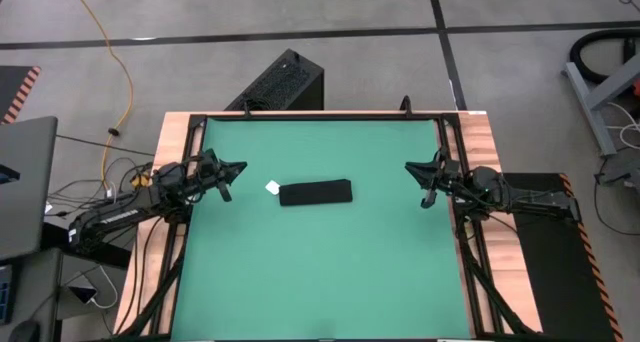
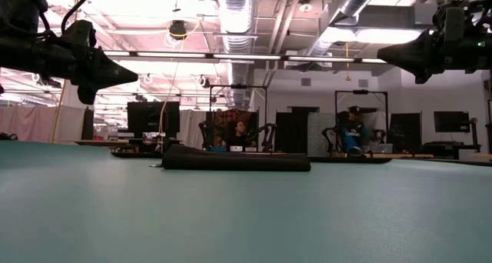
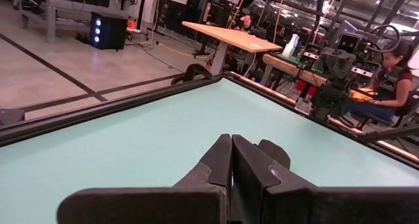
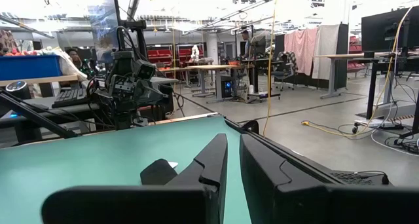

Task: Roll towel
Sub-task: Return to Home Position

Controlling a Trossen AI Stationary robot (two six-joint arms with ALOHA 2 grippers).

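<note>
Starting nearest, at the bottom of each wrist view, we find the left gripper (image 3: 231, 143) with its fingers pressed together on nothing. The right gripper (image 4: 233, 141) leaves only a thin slit between its fingers and is just as empty. Both hang above the side edges of the green mat (image 1: 300, 282); we judge them parked clear because the rolling looks finished. Farther in, at the middle of the high view, the towel (image 1: 315, 193) lies as a tidy roll, well apart from both grippers. Its white tag (image 1: 272, 188) pokes out at the left end. The low view adds how low and even the roll sits, while the overhead alone shows it centred. Farthest off, only the low and wrist views reach the room, where a person (image 2: 354, 131) sits.
</note>
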